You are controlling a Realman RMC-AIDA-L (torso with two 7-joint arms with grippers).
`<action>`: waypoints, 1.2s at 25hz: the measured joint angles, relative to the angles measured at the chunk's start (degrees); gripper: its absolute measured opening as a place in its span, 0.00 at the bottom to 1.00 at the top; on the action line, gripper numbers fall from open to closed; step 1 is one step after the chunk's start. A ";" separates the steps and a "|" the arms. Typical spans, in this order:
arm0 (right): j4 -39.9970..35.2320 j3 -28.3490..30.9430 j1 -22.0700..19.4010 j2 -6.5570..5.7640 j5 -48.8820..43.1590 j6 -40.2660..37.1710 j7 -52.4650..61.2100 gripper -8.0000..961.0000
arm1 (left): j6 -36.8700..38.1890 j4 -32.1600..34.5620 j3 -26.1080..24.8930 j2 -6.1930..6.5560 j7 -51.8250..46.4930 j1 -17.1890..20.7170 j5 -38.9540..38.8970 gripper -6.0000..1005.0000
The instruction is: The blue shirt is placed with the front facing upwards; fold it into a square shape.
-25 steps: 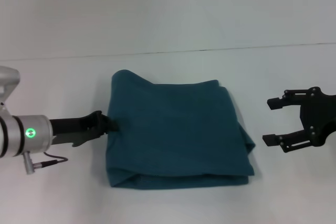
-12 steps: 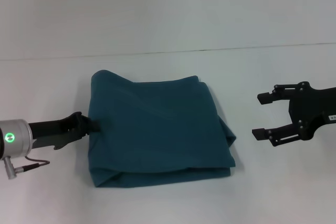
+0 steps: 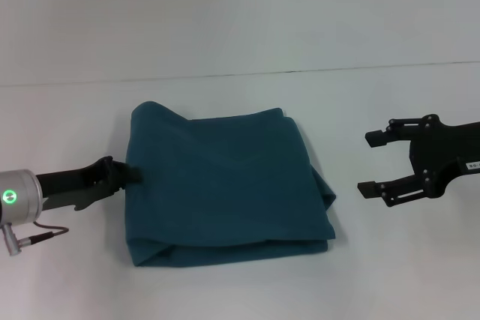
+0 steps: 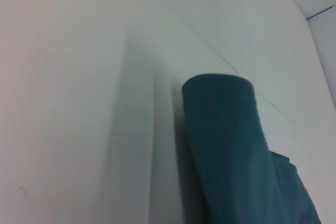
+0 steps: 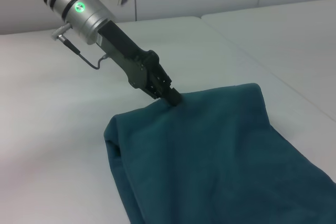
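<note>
White table (image 3: 225, 20), folded blue shirt (image 3: 225, 185)

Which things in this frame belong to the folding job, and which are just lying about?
Part of the job:
- dark teal-blue cotton shirt, folded into a rough square
- left hand, shut on the shirt's left edge
- right hand, open, clear of the shirt

Just there:
- white table; nothing else lies about

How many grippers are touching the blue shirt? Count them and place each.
1. The left gripper is shut on the blue shirt at its left edge; the right gripper hangs open, apart from it.
</note>
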 joint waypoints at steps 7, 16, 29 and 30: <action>0.02 -0.09 -0.01 -0.01 0.00 0.07 0.08 0.97 | 0.25 -0.03 -0.24 -0.06 0.70 0.47 -0.47 0.27; 0.40 0.43 0.47 0.52 0.87 0.30 0.41 0.96 | -0.36 1.13 -5.92 0.96 7.10 0.86 0.11 0.47; 0.73 0.12 0.68 2.24 5.04 -2.56 1.75 0.96 | 14.82 4.98 -8.99 3.00 41.92 -2.48 -9.49 0.88; 0.74 0.22 0.61 2.26 5.08 -3.77 1.75 0.97 | 17.66 5.06 -8.31 3.01 45.03 -2.92 -9.51 0.88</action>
